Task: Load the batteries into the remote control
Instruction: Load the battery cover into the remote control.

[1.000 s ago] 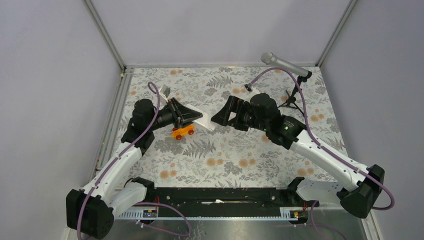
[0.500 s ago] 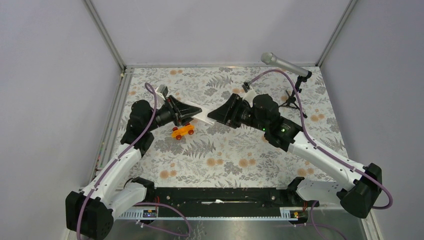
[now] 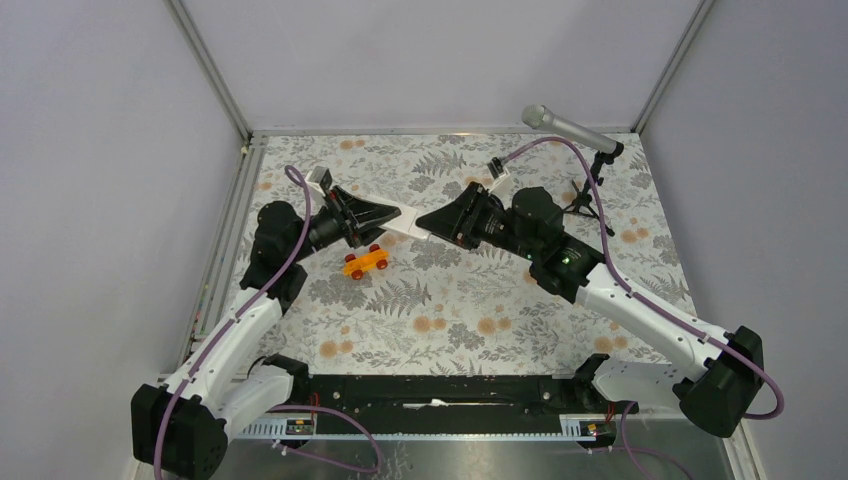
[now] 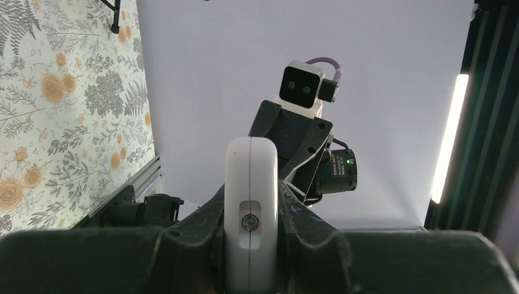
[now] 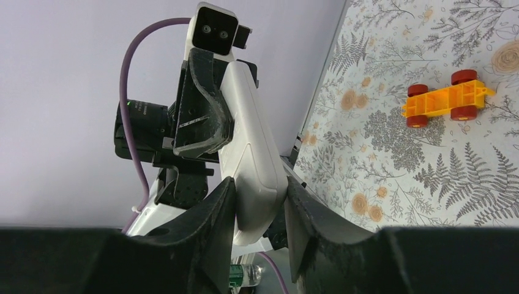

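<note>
The white remote control (image 3: pixel 408 218) hangs above the floral mat, bridged between both arms. My left gripper (image 3: pixel 390 214) is shut on its left end; in the left wrist view the remote (image 4: pixel 251 177) stands edge-on between the fingers, a small screw showing. My right gripper (image 3: pixel 428 222) has closed round the other end, and in the right wrist view both fingers (image 5: pixel 214 202) press the remote (image 5: pixel 251 141). The batteries are out of view.
An orange toy car (image 3: pixel 366 262) with red wheels lies on the mat just below the left gripper, also the toy car (image 5: pixel 447 102) in the right wrist view. A microphone (image 3: pixel 568 129) on a small stand sits at the back right.
The right gripper moved left onto the remote's free end and narrowed from wide open to closed on it. The left gripper lifted the remote slightly up and back, still holding it.
</note>
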